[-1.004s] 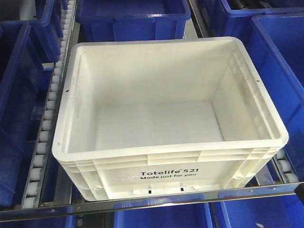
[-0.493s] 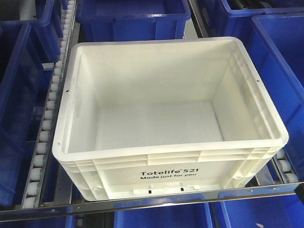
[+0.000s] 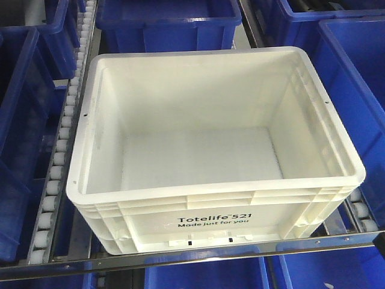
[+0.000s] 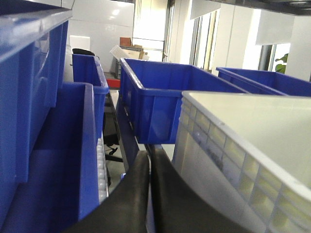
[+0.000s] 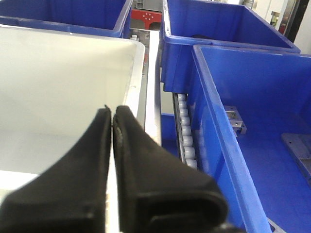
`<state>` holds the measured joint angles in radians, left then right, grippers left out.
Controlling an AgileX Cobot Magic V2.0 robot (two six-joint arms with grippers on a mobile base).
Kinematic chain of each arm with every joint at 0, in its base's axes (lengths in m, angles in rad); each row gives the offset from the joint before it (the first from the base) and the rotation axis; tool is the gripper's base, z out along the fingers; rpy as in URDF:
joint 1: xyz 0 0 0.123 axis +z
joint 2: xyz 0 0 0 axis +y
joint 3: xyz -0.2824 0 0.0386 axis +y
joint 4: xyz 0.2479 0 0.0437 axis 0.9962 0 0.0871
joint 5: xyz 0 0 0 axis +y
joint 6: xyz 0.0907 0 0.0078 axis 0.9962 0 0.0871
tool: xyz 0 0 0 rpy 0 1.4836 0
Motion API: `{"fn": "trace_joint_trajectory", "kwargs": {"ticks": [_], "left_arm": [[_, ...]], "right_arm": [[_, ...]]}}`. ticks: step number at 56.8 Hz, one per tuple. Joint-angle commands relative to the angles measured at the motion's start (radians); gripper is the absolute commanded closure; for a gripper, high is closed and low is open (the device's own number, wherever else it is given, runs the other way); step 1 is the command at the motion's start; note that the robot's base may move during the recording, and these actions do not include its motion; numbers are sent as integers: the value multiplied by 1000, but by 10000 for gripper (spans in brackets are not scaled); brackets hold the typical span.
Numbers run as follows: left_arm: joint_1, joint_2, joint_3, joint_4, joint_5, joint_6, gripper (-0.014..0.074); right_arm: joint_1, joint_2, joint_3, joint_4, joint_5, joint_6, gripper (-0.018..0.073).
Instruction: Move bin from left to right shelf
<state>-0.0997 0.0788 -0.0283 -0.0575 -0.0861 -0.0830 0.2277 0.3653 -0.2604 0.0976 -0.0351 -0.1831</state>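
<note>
The bin (image 3: pixel 213 220), a large white tote with black "Totelife 521" print, sits empty on the roller shelf in the middle of the front view. Only the tip of my right gripper shows in that view, at the lower right edge. In the left wrist view my left gripper (image 4: pixel 148 158) is shut with nothing in it, low beside the bin's ribbed left wall (image 4: pixel 228 160), between it and a blue bin (image 4: pixel 73 145). My right gripper (image 5: pixel 112 112) is also shut and holds nothing. It sits near the bin's right wall (image 5: pixel 58 77), its tips in line with that rim.
Blue bins (image 3: pixel 168 21) surround the white one at the back, left (image 3: pixel 18 120) and right (image 3: pixel 361 90). White roller tracks (image 3: pixel 60 150) run along both sides, seen as rollers (image 5: pixel 187 131) beside a blue bin (image 5: pixel 262 121). A metal rail (image 3: pixel 180 256) crosses the shelf front.
</note>
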Motion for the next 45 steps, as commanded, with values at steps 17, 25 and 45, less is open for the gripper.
{"fn": "trace_joint_trajectory", "kwargs": {"ticks": [17, 25, 45], "left_arm": [[-2, -41, 74, -7, -20, 45, 603], [-2, -47, 74, -1, 33, 65, 603], [-2, -103, 74, -1, 58, 73, 603]], "right_arm": [[3, 5, -29, -2, -79, -11, 567], [3, 5, -29, -2, -79, -11, 567], [3, 5, -29, -2, -79, -11, 567]]}}
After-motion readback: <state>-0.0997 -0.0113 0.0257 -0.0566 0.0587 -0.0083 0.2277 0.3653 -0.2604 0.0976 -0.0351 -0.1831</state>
